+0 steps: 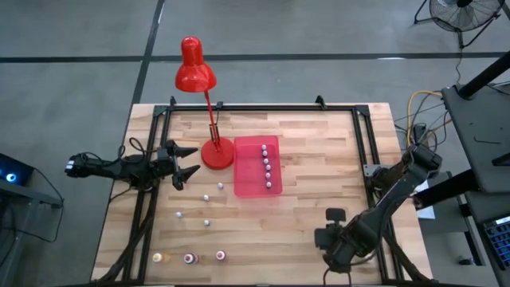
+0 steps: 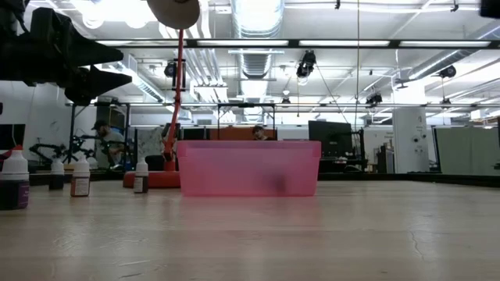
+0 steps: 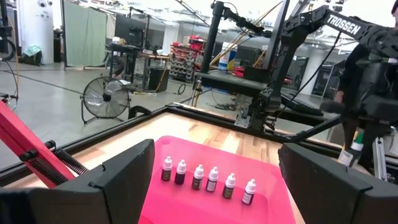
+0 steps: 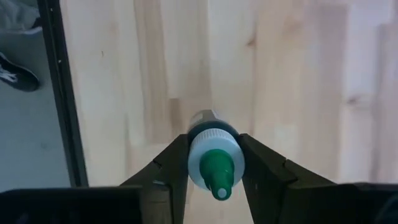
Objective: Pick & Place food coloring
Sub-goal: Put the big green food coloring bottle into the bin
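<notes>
The right pincer (image 4: 214, 163) moves well above the pale wooden slatted counter (image 1: 319, 175) near its front right corner, its two dark fingers (image 4: 165, 165) pressed against the white cap of a tiny green-tipped food coloring bottle (image 4: 214, 155). The grip is narrow and high, on the cap rather than the body, so the bottle could pivot or slide out while carried, or the cap could twist loose if the squeeze is uneven.

The carry leads toward the translucent pink-red rectangular tray (image 1: 247, 187) at the counter's middle, where six small bottles (image 1: 266, 166) already stand in a row. Lowering this one too close to them risks toppling the row; a tilted bottle would likely fall over on release.

The left pincer (image 1: 185, 162) hovers with its jaws spread wide and empty near the left edge, just beside the red desk lamp (image 1: 199, 80). Loose bottles (image 1: 205, 197) scattered on the counter's front left part lie below it, and any sweep there could knock them down.
</notes>
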